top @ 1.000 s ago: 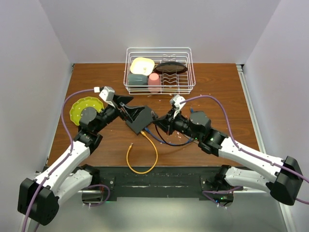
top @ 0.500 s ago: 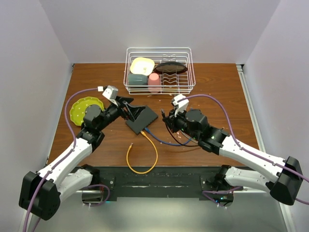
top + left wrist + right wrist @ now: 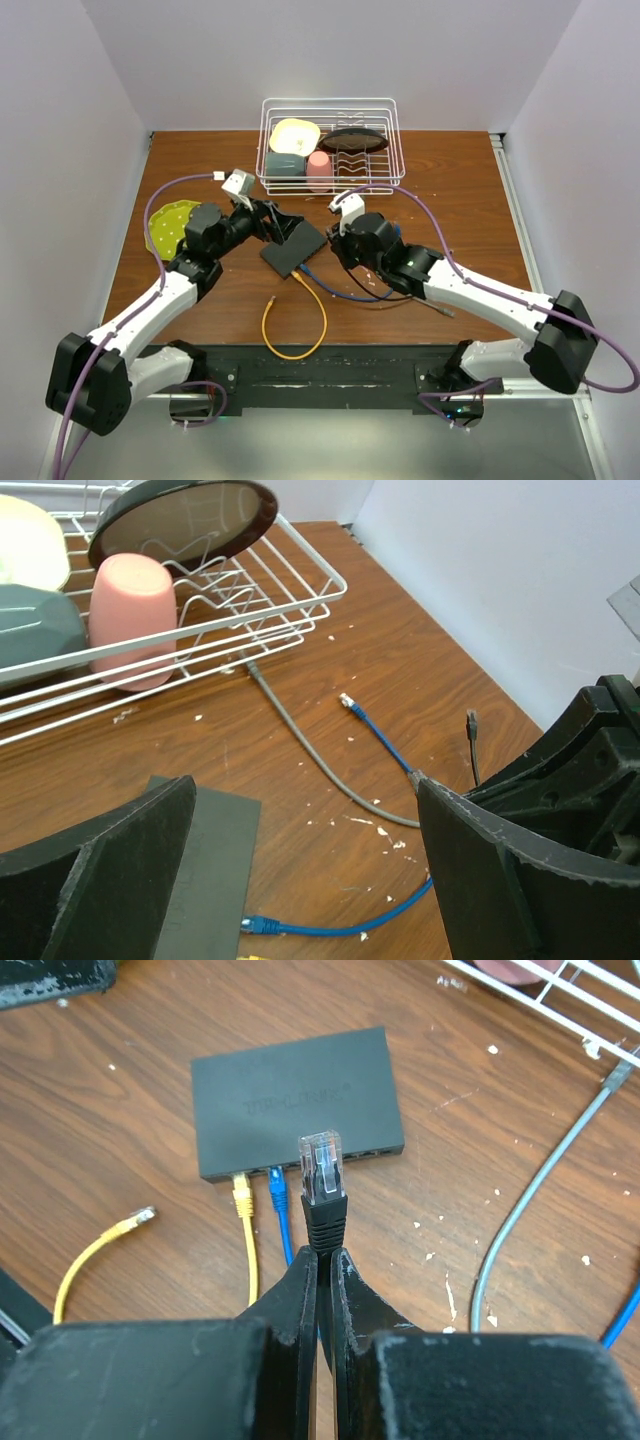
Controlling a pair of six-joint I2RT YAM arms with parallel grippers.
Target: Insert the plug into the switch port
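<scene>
The switch (image 3: 297, 1100) is a flat dark grey box (image 3: 293, 248) on the wooden table. Its port edge (image 3: 300, 1160) faces my right gripper. A yellow plug (image 3: 241, 1195) and a blue plug (image 3: 277, 1192) sit in two of the ports. My right gripper (image 3: 323, 1253) is shut on the black boot of a cable. The clear plug (image 3: 320, 1163) sticks out ahead of the fingertips, just short of the port edge and right of the blue plug. My left gripper (image 3: 303, 785) stands open over the switch's far end (image 3: 215, 860), holding nothing.
A white wire rack (image 3: 332, 145) at the back holds a pink cup (image 3: 130, 610) and dishes. A green plate (image 3: 172, 224) lies at the left. Loose grey (image 3: 310, 750), blue (image 3: 347, 702) and yellow (image 3: 295, 330) cables trail over the table near the switch.
My right wrist has come down lower over the table, still holding the black plug. My left gripper has come down a little over the switch, still open.
</scene>
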